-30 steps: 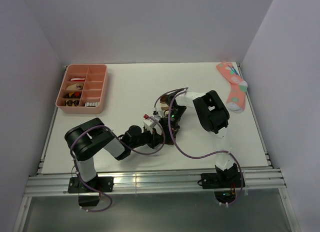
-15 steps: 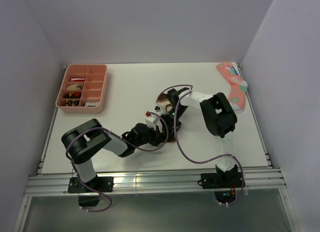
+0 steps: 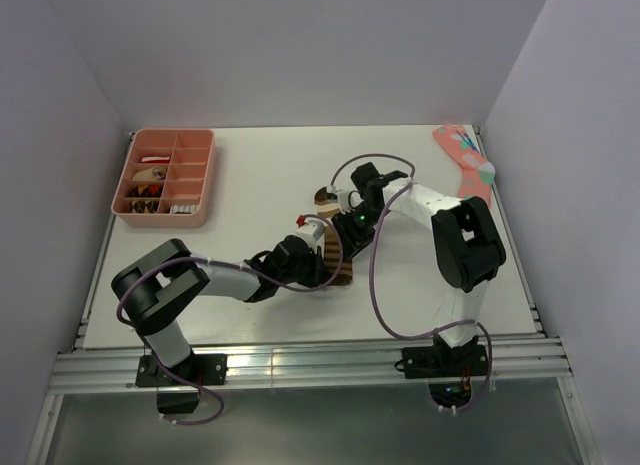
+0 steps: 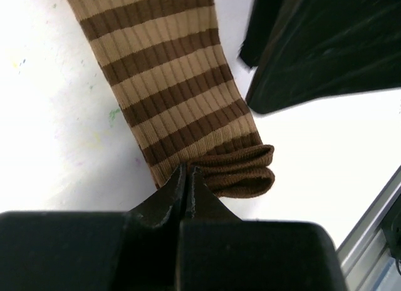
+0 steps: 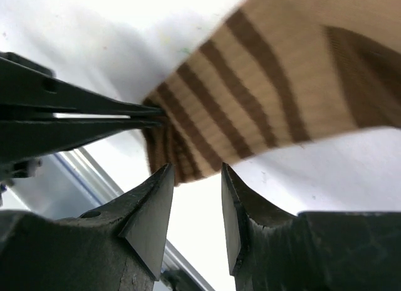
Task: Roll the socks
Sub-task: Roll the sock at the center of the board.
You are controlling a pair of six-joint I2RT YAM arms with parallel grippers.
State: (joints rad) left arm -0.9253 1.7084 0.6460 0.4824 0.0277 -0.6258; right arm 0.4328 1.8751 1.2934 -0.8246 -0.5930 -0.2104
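1. Pink compartment tray (image 3: 198, 175): far left of the white table (image 3: 260, 165), small items in several cells, too small to name.

2. Left gripper (image 4: 187, 173): low over the table near its middle. Fingers pressed together, pinching the near end of the brown-and-tan striped sock at the edge beside its folded dark-brown cuff (image 4: 243, 172).

3. Brown-and-tan striped sock (image 4: 169, 72): flat on the table at centre, running away from the left gripper toward the far side. The cuff end is turned over on itself in a short fold.

4. Right gripper (image 5: 191, 209): just above the same sock, beyond the left gripper. Fingers spread, nothing between them; the striped fabric lies under the gap.

5. Pink sock (image 3: 466, 175): coloured dots, teal toe, at the far right edge, well apart from both grippers.
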